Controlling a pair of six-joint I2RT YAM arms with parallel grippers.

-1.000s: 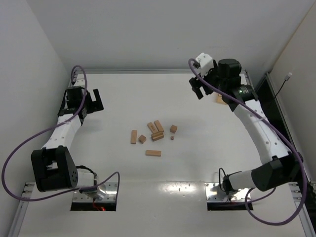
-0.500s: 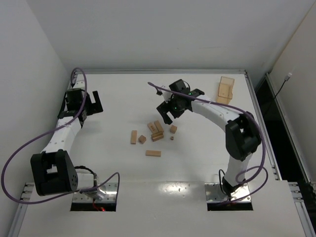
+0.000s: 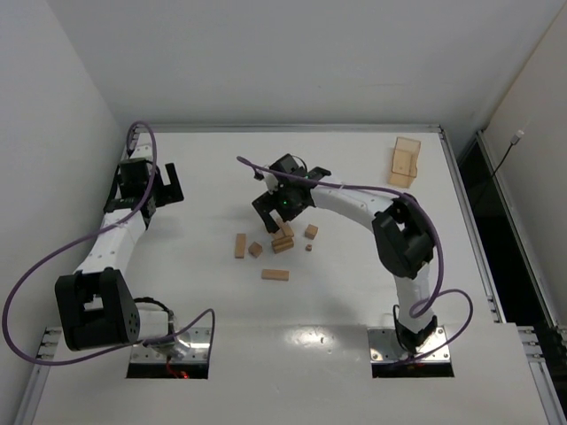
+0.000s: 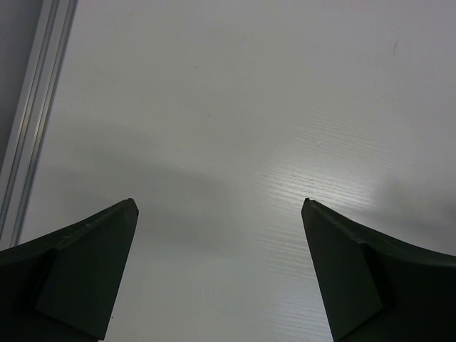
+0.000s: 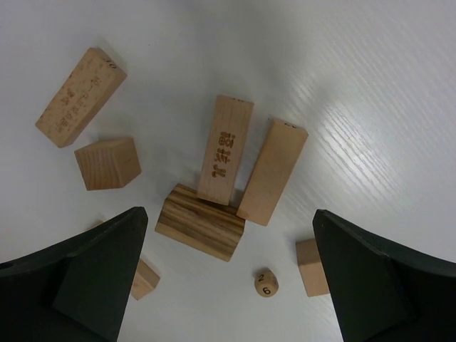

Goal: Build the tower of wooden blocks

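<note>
Right gripper spread over wood blocks; left gripper spread, empty.
Engraved bar, between the right fingers, is best pinched across its narrow sides.

The top external view looks down from high behind the two arm bases, which sit at its bottom edge, and takes in the whole white table. The left wrist view hangs close over bare tabletop, its own dark fingers in the lower corners. The right wrist view looks steeply down, from near, on the scattered light-brown wooden blocks; these also lie at the overhead frame's centre.
</note>
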